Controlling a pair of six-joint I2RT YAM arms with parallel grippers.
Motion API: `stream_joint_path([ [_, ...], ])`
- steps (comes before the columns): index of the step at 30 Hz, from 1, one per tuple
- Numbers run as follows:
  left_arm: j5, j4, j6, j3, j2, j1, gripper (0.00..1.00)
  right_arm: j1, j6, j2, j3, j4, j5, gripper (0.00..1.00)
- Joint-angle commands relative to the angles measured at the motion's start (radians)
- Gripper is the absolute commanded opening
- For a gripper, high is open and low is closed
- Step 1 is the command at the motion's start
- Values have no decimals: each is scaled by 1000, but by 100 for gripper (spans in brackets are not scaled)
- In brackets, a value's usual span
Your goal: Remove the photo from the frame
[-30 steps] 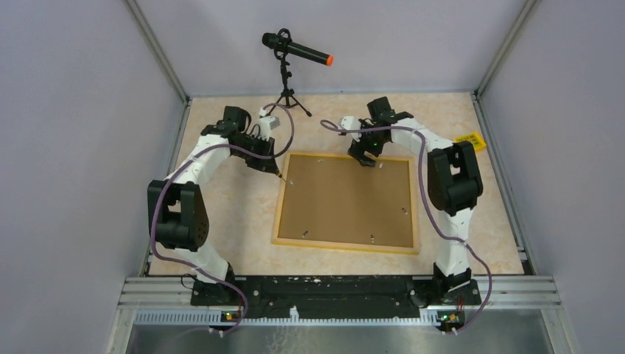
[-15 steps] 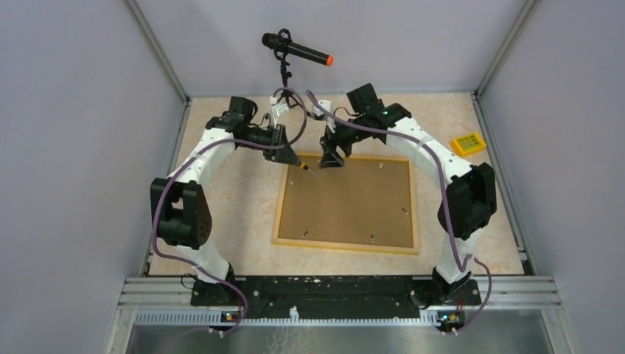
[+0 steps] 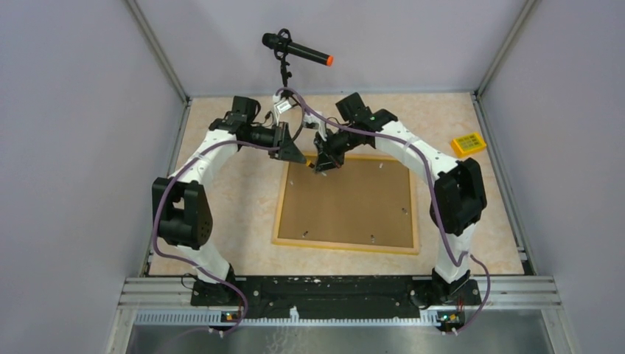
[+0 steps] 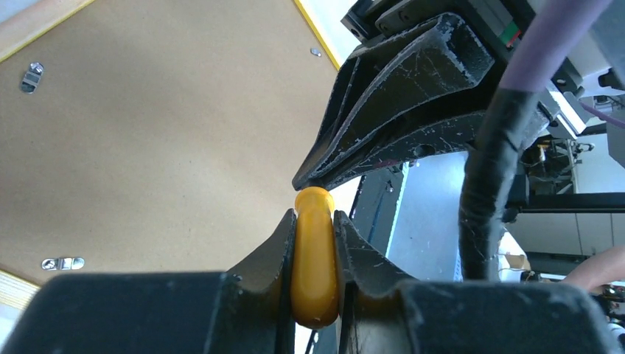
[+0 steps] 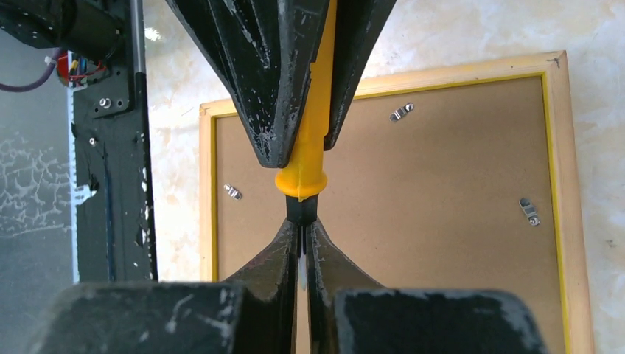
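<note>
The frame (image 3: 346, 203) lies face-down on the table, with its brown back (image 5: 442, 221) up and small metal clips (image 5: 401, 112) around it. The photo is hidden under that back. Above the frame's far left corner, my left gripper (image 3: 301, 158) is shut on the yellow handle (image 4: 315, 258) of a screwdriver. My right gripper (image 5: 301, 225) faces it tip to tip and is shut on the thin metal shaft below the black collar (image 5: 301, 210). In the left wrist view the right gripper's fingers (image 4: 398, 110) meet the handle's end.
A microphone (image 3: 297, 50) on a small tripod stands at the back, just behind both wrists. A small yellow block (image 3: 468, 143) lies at the far right of the table. Enclosure walls stand close on the left, right and back.
My right gripper swung left from the frame's far edge to the left gripper and closed on the screwdriver's shaft. The left gripper moved right, towards the frame's corner.
</note>
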Motion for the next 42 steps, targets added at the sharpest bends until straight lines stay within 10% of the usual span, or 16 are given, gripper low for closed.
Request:
stream_joint_path([
  [1, 52, 106, -49, -14, -42, -5, 1, -1, -7, -32, -38, -17, 12, 0],
  [6, -27, 102, 12, -18, -69, -9, 63, -113, 32, -100, -130, -10, 18, 0],
  [10, -222, 2, 297, -28, -99, -86, 84, -291, 47, -193, -274, -13, 61, 0],
  [23, -678, 38, 723, -282, -123, -648, 81, -973, -195, -329, -519, -181, 288, 0],
  [42, -884, 163, 657, -413, -28, -904, 64, -1160, -290, -251, -770, 63, 557, 5],
])
